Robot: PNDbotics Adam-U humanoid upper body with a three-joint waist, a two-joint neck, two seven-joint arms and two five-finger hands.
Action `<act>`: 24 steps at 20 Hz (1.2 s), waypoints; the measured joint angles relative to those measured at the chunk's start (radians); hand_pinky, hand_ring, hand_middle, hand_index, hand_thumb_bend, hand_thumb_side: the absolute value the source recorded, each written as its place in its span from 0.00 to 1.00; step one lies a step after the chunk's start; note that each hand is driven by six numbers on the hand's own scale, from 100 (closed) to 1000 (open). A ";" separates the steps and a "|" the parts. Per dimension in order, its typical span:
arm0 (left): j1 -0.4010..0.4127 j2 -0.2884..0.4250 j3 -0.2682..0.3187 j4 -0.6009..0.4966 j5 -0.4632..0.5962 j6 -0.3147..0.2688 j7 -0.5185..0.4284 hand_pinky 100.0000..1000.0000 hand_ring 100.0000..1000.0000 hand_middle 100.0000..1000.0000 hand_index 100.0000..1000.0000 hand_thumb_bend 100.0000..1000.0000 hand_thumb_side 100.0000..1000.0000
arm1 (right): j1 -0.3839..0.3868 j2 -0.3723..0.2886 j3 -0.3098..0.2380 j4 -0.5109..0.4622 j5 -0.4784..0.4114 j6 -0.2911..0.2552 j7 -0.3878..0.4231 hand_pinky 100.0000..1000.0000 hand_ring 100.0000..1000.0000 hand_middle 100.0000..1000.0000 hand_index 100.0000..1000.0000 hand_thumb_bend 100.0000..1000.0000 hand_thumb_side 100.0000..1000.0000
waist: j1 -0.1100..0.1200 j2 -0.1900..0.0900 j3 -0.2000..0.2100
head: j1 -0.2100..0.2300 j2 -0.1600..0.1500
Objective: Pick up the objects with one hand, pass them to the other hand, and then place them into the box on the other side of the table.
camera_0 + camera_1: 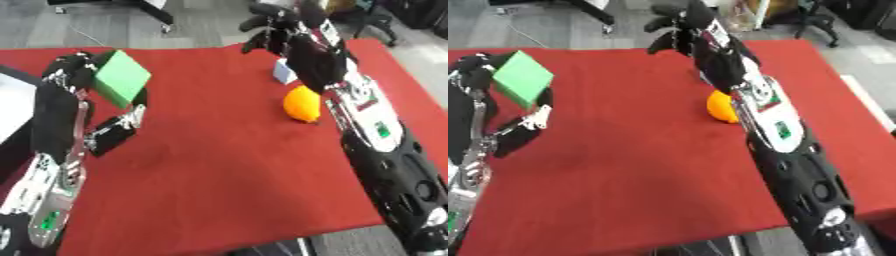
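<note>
A green block (122,78) is held up over the left part of the red table (219,165), and my left hand (72,70) is shut on it, fingers curled behind it and the thumb below. My right hand (278,29) hangs over the far edge of the table with its fingers spread and nothing in them. Beside my right forearm lies an orange fruit (303,104). Just behind it stands a small pale blue-white block (283,71), partly hidden by the arm.
A white box edge (12,100) shows at the far left of the table. Beyond the table are a grey floor and chair legs (162,15).
</note>
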 measured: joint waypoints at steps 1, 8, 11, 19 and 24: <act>0.006 0.025 0.021 0.000 0.006 0.029 -0.007 0.68 0.49 0.50 0.64 0.00 0.24 | 0.007 -0.001 -0.005 0.000 0.001 0.000 -0.002 0.80 0.62 0.71 0.90 0.48 1.00 | 0.005 -0.001 -0.001 | 0.022 -0.001; -0.011 0.248 0.146 0.070 0.021 0.241 -0.325 0.74 0.57 0.58 0.72 0.25 0.54 | 0.041 -0.009 -0.017 0.002 0.016 0.003 -0.002 0.80 0.61 0.70 0.90 0.46 1.00 | 0.030 -0.008 -0.014 | 0.169 -0.040; -0.056 0.330 0.170 0.161 0.030 0.267 -0.504 0.76 0.60 0.61 0.74 0.36 0.63 | 0.046 -0.009 -0.017 0.003 0.019 0.002 0.002 0.80 0.61 0.70 0.90 0.45 1.00 | 0.036 -0.013 -0.022 | 0.243 -0.064; -0.189 0.394 0.172 0.495 -0.123 0.167 -0.850 0.83 0.78 0.80 0.89 1.00 0.89 | 0.058 -0.009 -0.017 0.008 0.021 0.005 0.010 0.80 0.61 0.70 0.90 0.44 1.00 | 0.036 -0.019 -0.034 | 0.354 -0.089; -0.228 0.404 0.184 0.572 -0.290 0.129 -0.920 0.85 0.82 0.85 0.94 1.00 1.00 | 0.066 -0.009 -0.017 0.010 0.026 0.005 0.013 0.80 0.61 0.70 0.90 0.44 1.00 | 0.036 -0.019 -0.037 | 0.350 -0.089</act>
